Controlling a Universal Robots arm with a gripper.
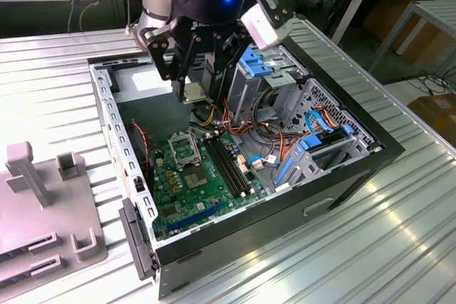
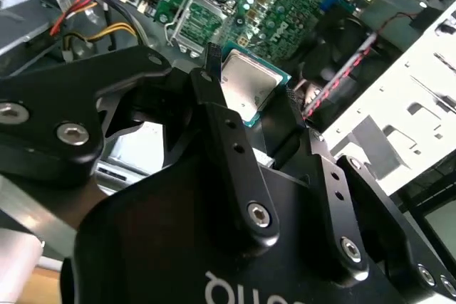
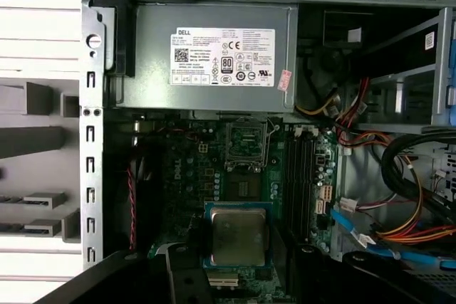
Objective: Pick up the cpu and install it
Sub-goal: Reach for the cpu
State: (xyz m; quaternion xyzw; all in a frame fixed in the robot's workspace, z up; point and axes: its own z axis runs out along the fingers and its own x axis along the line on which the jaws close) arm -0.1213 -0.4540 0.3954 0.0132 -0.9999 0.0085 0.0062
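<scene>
Exterior view's left: grey rack [image 1: 32, 176], idle on the table. Centre: open case [image 1: 107, 105]; green board [image 1: 178, 183]; socket [image 1: 183, 149], no chip seated. Above the board: gripper [image 1: 193, 87], fingers closed on two edges of the cpu [image 2: 247, 85], held in the air, clear of the socket. Right: cables [image 1: 281, 144]. Risk, as judged: a tilted or offset descent could bend socket pins; the narrow edge grip could slip.

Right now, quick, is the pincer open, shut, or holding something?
Pincer: shut on the cpu, held above the motherboard.
</scene>
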